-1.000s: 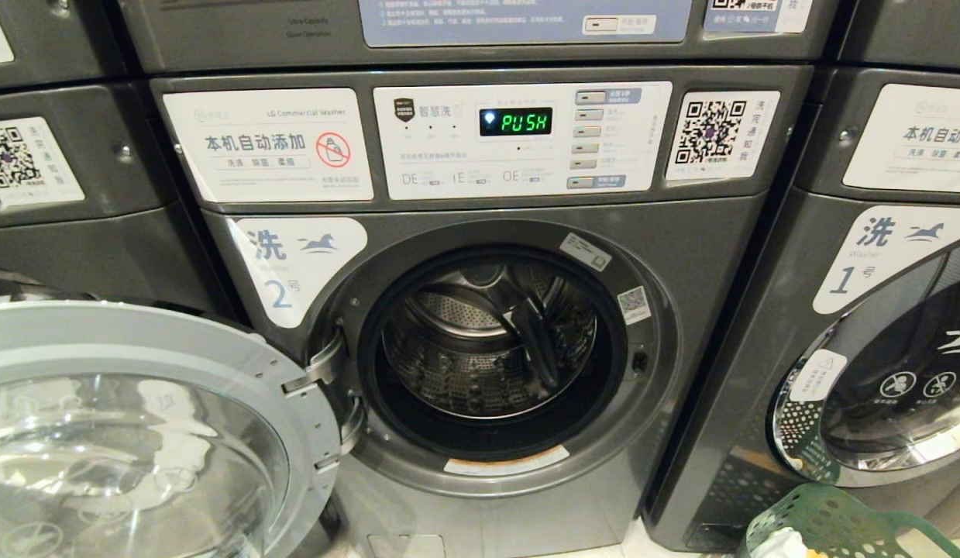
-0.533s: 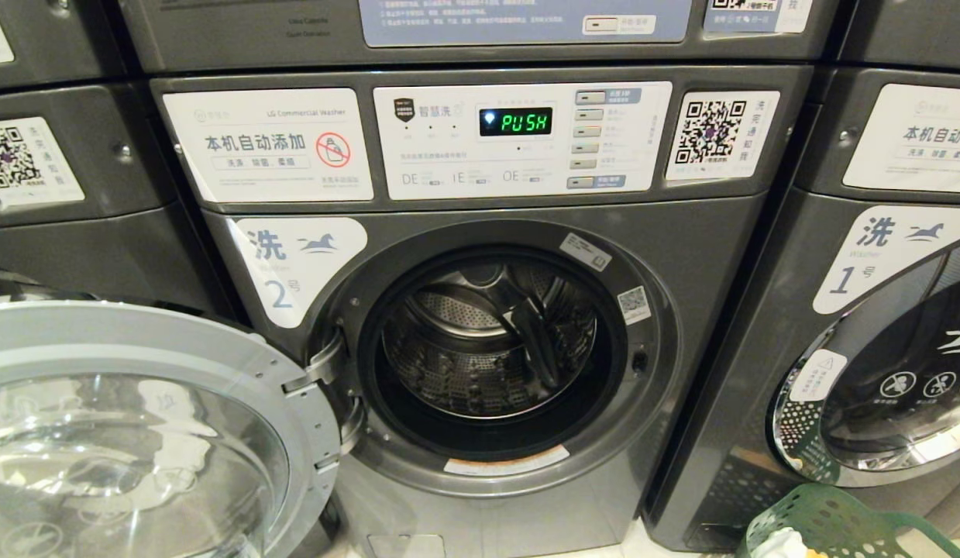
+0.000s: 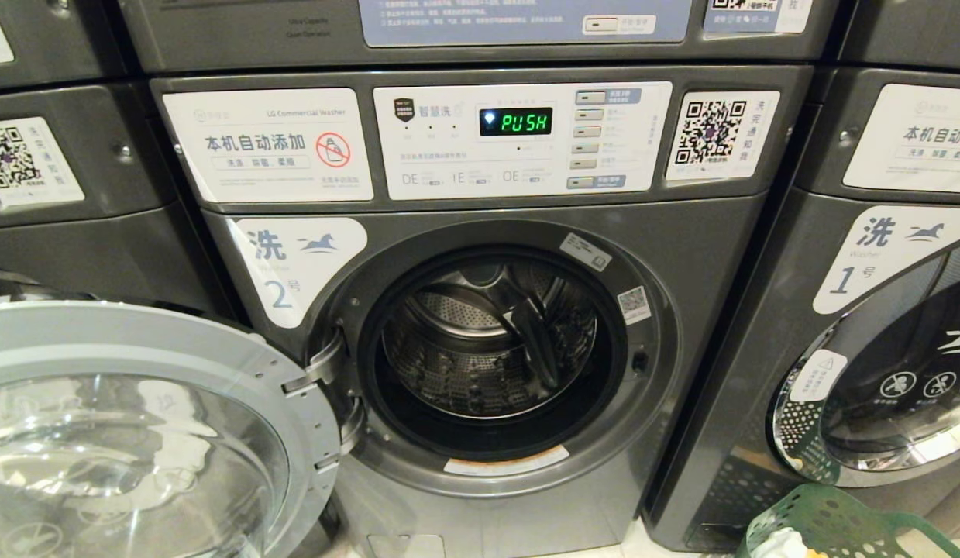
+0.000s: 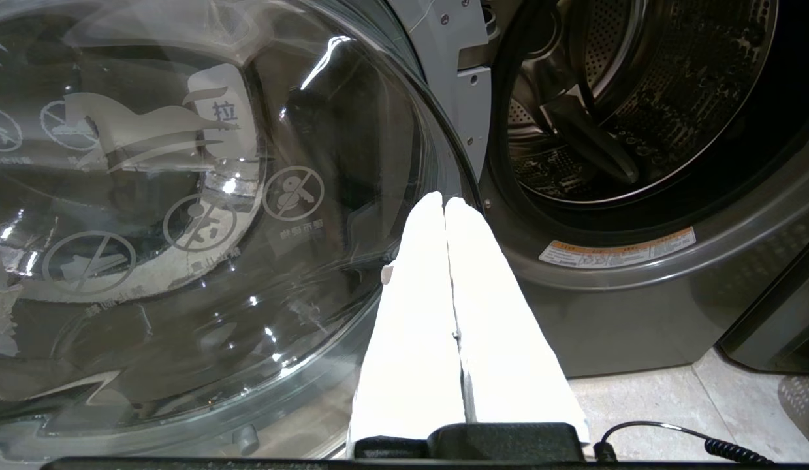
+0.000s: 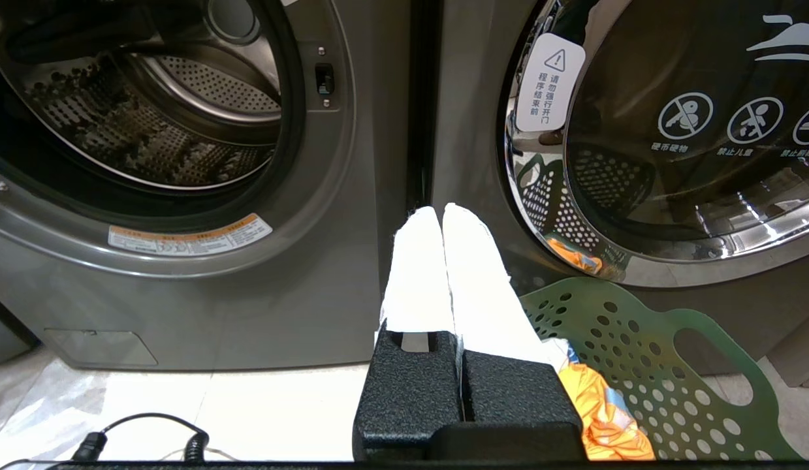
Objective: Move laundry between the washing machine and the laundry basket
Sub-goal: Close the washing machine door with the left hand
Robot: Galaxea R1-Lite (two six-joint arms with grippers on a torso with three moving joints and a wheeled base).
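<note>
The grey washing machine marked 2 stands straight ahead with its round glass door swung open to the left. Its steel drum shows no laundry inside. A green perforated laundry basket sits on the floor at the lower right, holding orange and white laundry. My left gripper is shut and empty, low in front of the open door. My right gripper is shut and empty, low between the two machines beside the basket. Neither arm shows in the head view.
A second washer marked 1 stands to the right with its door shut. More machines are stacked above and to the left. The panel display reads PUSH. A pale tiled floor lies below, with a coiled black cable near it.
</note>
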